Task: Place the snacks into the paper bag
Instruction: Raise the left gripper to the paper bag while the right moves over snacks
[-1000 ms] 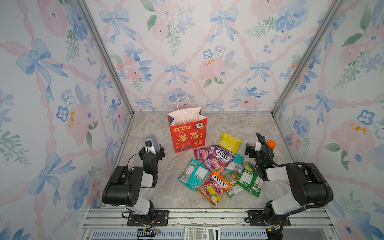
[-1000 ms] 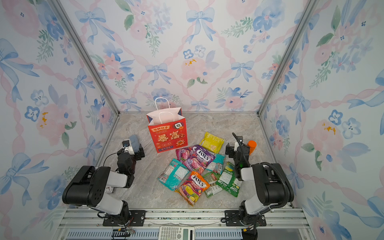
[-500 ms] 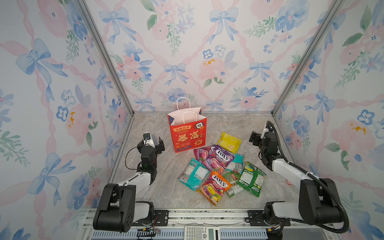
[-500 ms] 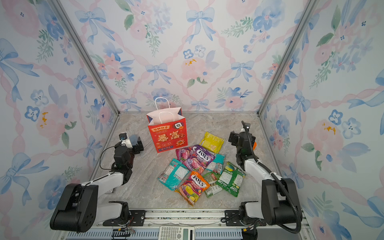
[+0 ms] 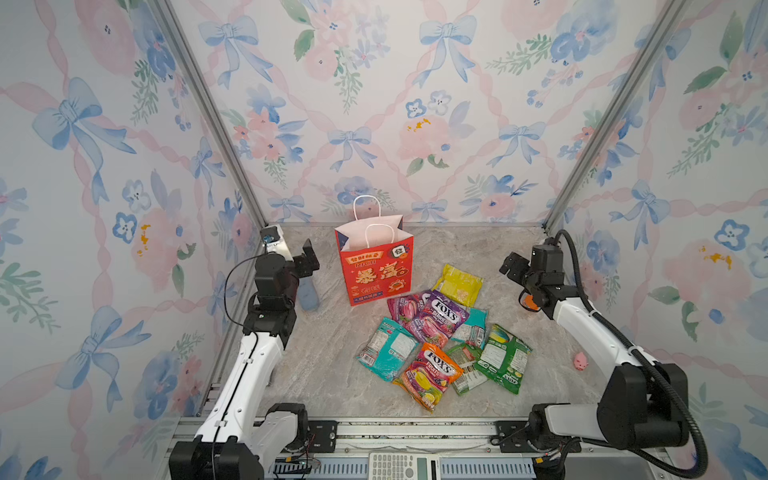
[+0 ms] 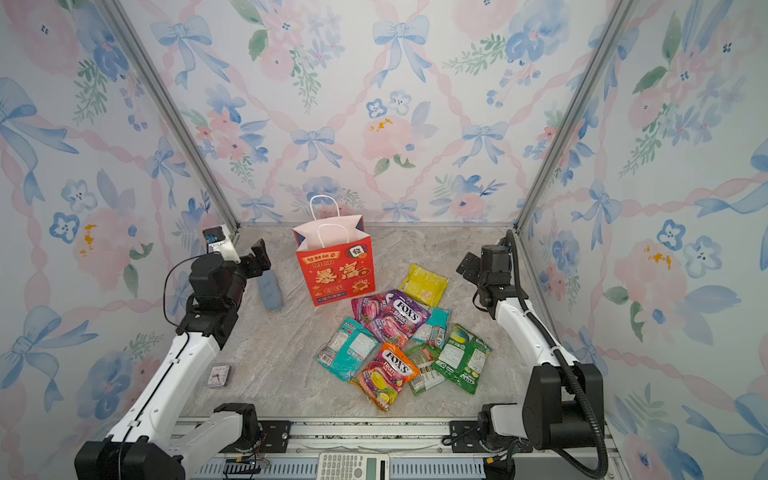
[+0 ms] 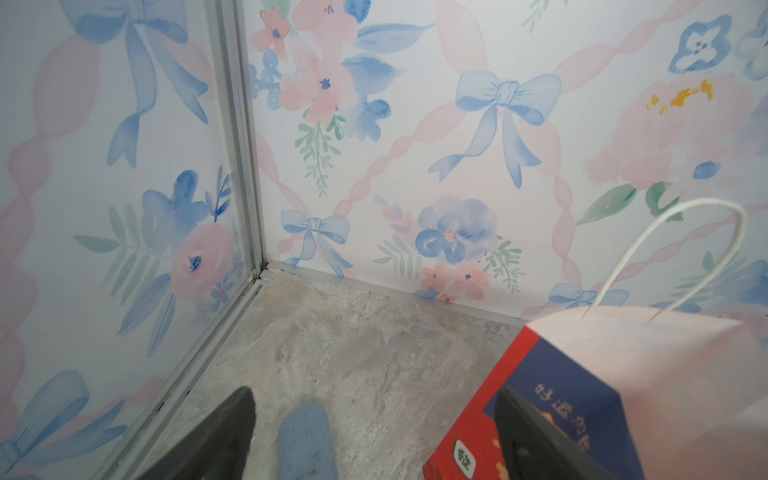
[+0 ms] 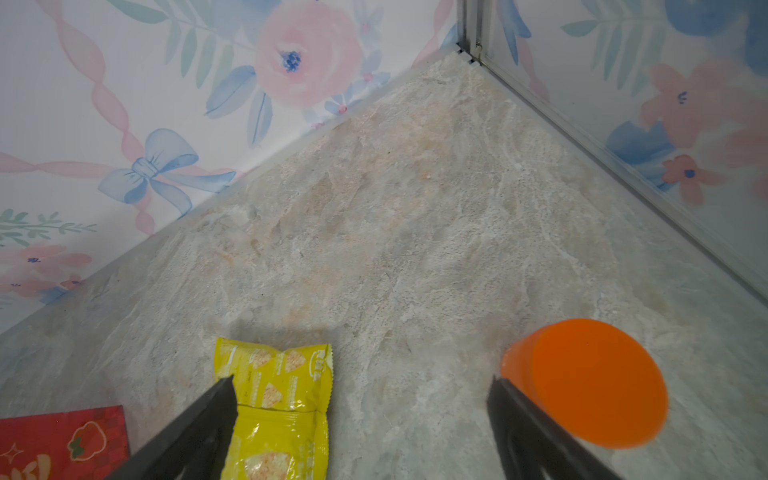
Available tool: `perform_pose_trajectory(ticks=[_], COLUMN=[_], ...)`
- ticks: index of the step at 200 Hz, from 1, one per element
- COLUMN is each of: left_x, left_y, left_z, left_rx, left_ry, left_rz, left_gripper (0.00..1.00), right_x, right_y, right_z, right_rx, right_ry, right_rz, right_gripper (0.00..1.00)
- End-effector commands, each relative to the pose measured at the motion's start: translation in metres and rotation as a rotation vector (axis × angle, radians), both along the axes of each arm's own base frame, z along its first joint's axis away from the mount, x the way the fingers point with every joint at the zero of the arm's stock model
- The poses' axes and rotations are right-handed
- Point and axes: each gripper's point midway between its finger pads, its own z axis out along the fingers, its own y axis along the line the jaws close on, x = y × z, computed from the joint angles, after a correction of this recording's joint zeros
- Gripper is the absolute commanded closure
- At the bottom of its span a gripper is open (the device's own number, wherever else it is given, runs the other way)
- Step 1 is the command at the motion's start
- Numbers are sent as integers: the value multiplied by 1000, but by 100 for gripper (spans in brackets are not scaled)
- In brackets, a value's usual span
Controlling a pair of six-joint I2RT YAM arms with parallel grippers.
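Blue fuzzy roll lies beside the paper bag, apart from the snacks.

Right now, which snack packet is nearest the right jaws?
The yellow packet, lying farthest back of all; it is the only one showing in the right wrist view.

Red paper bag upright, mouth open, glossy snacks overlapping flat just beside it
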Motion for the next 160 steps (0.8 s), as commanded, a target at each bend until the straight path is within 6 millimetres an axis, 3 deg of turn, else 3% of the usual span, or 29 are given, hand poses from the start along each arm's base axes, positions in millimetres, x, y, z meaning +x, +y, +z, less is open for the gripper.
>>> perform_pose_trajectory(ticks=[1, 45, 86, 130, 160], left_x=[11, 37, 61, 72, 82], left_y=[-20, -55, -76, -98, -99], left_z=[-16, 14, 7, 13, 2], left_rx=[41, 105, 76, 58, 89], left_ry=[198, 240, 331, 317, 346], left_rz=[-135, -367, -527, -667, -691], left_gripper=[12, 23, 40, 43, 44], right_x=[-12, -12, -8, -8, -7], right_y=[9, 35, 57, 69, 73], right_z=[7, 25, 35, 36, 38], right_rx=[-81, -84, -80, -70, -59], right_ry=[85, 73, 78, 90, 91], right_rz=[23, 125, 230, 276, 300], right_gripper=[3, 3, 4, 3, 3])
